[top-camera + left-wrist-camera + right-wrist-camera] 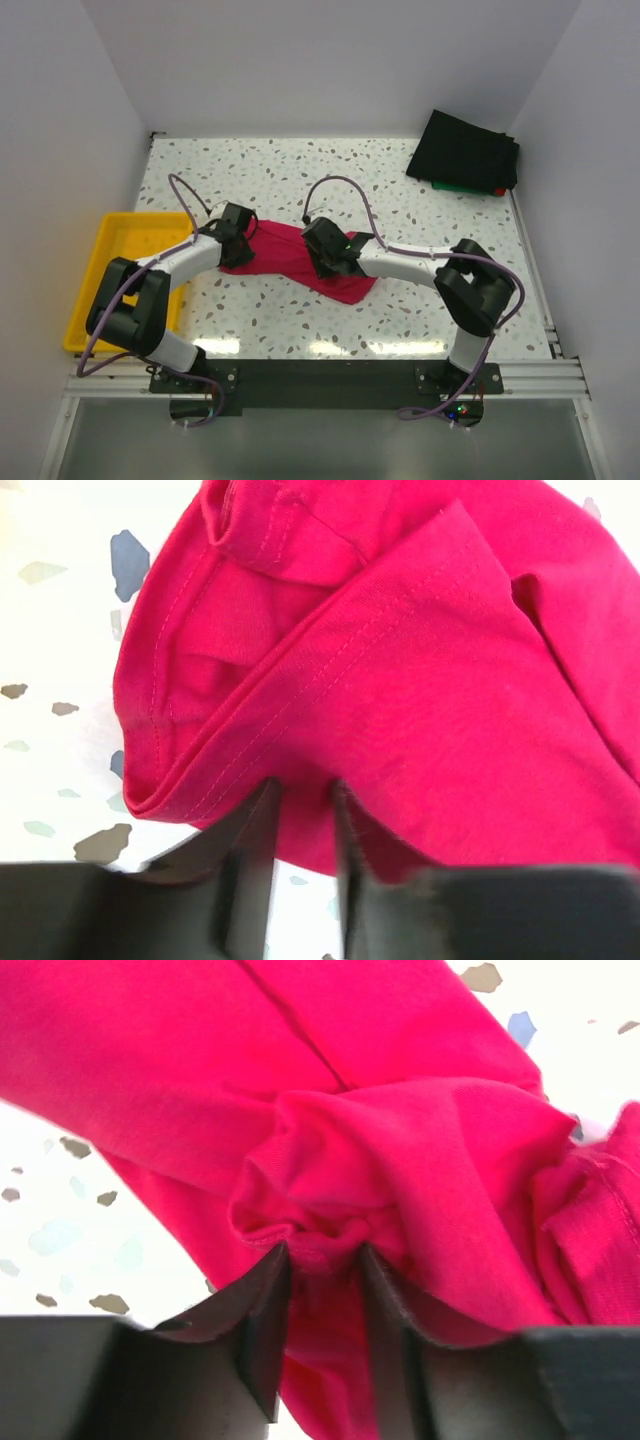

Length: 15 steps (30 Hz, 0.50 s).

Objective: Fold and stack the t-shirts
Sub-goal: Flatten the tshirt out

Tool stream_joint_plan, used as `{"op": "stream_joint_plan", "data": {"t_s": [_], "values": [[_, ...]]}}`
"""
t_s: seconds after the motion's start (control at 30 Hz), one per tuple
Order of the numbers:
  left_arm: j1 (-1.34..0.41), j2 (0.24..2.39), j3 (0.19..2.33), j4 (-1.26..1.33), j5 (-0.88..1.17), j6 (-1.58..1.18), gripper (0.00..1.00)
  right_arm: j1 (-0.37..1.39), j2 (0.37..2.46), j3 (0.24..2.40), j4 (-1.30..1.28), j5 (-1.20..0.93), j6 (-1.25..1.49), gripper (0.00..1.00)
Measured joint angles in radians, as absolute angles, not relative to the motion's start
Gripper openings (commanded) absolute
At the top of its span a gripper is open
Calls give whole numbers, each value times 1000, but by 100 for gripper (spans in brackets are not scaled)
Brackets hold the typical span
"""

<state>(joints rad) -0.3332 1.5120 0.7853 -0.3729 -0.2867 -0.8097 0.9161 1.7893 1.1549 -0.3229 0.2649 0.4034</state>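
White speckled stone-look desk (300, 170) carries a crumpled crimson-pink cloth t-shirt (285, 250), which lies near the middle. Well beyond the shirt, to its right in the far corner, sits a folded pile of black, green-edged and red t-shirts (465, 150). Just left of the shirt is a yellow plastic tray (130, 235). The left hand (303, 790) is clamped on a stitched hem at the shirt's left end, with cloth filling the narrow gap between its fingers. The right hand (322, 1255) pinches a puckered bunch nearer the shirt's right side. The likely step is lifting the garment to spread it flat. One risk is that the right hand holds several layers in that bunch, so the shirt would stay twisted when raised. Another is that the left grip sits only at the hem's edge and could slip off once the cloth is pulled taut.
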Motion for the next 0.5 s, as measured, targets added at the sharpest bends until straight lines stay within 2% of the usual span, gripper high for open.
{"op": "stream_joint_plan", "data": {"t_s": [0.03, 0.07, 0.13, 0.17, 0.23, 0.5], "values": [[-333, 1513, 785, -372, -289, -807, 19, 916, 1789, 1155, -328, 276, 404, 25], [-333, 1513, 785, -371, -292, -809, 9, 916, 1785, 1154, -334, 288, 404, 20], [-333, 1513, 785, -368, -294, -807, 4, 913, 1768, 1148, -351, 314, 413, 9], [-333, 1513, 785, -368, -295, -806, 0, 907, 1747, 1142, -360, 325, 413, 7], [-333, 1513, 785, -368, -295, -802, 0, 887, 1691, 1127, -385, 331, 419, 4], [-333, 1493, 788, -383, -295, -801, 0, 658, 1348, 1055, -459, 366, 431, 2]]}}
